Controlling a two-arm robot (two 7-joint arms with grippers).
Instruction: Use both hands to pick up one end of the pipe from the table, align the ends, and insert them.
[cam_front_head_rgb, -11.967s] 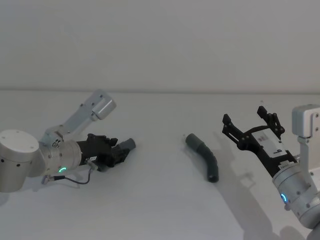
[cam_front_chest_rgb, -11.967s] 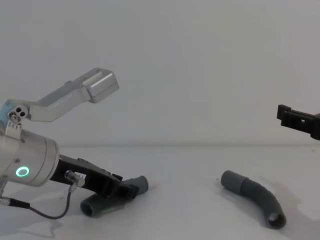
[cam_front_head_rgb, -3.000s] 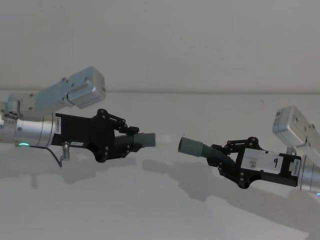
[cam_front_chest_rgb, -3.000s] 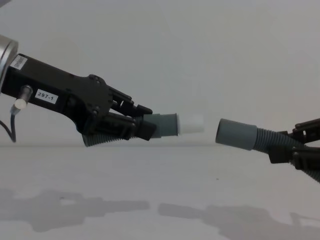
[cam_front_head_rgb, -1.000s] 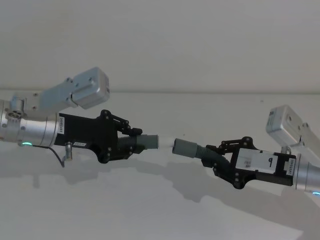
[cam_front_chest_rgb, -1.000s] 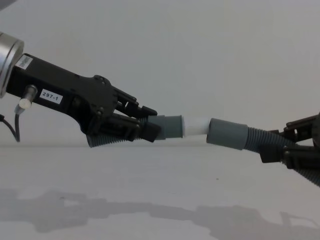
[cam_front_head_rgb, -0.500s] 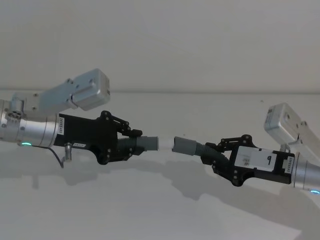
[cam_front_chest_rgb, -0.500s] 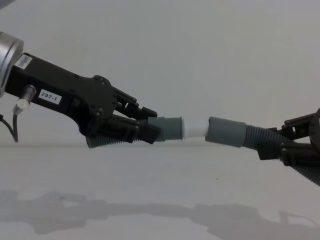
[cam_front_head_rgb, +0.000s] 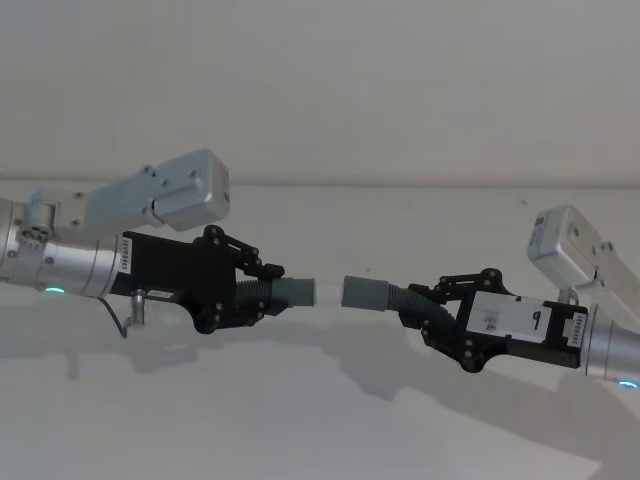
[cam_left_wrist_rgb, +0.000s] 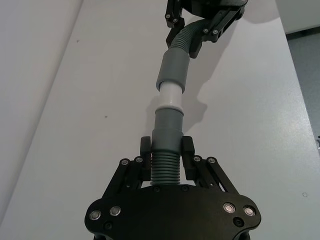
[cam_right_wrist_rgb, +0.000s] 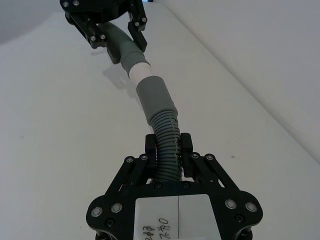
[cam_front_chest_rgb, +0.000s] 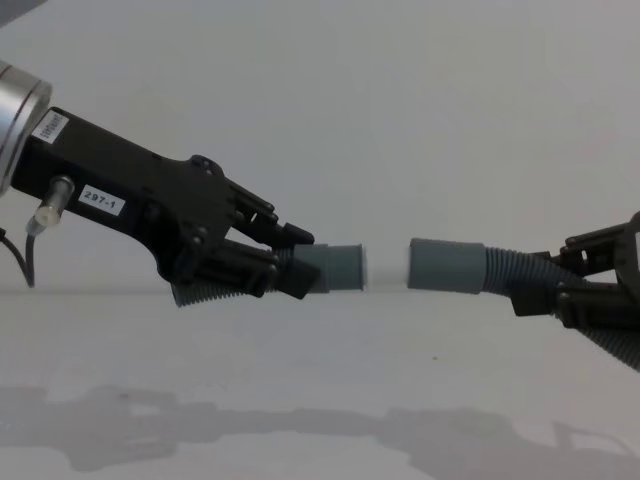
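Both pipe pieces hang above the table (cam_front_head_rgb: 300, 420), end to end in one level line. My left gripper (cam_front_head_rgb: 250, 291) is shut on the ribbed part of one piece, whose grey cuff (cam_front_chest_rgb: 335, 268) carries a white tip (cam_front_chest_rgb: 386, 268). Shut on the other ribbed piece is my right gripper (cam_front_head_rgb: 432, 308), and the wider grey cuff (cam_front_chest_rgb: 446, 266) of that piece faces the tip. The white tip (cam_left_wrist_rgb: 169, 97) meets the mouth of the wider cuff (cam_left_wrist_rgb: 173, 72), with a short white length still showing. From the right wrist, the cuff (cam_right_wrist_rgb: 155, 95) and tip (cam_right_wrist_rgb: 137, 71) line up.
The white wall (cam_front_chest_rgb: 400, 100) rises behind the table. Shadows of both arms lie on the table surface (cam_front_chest_rgb: 300, 430) below the pipe.
Over the last second the two cuffs have levelled into a straight line, and the visible white length between them has shortened a little. Both grips are unchanged.
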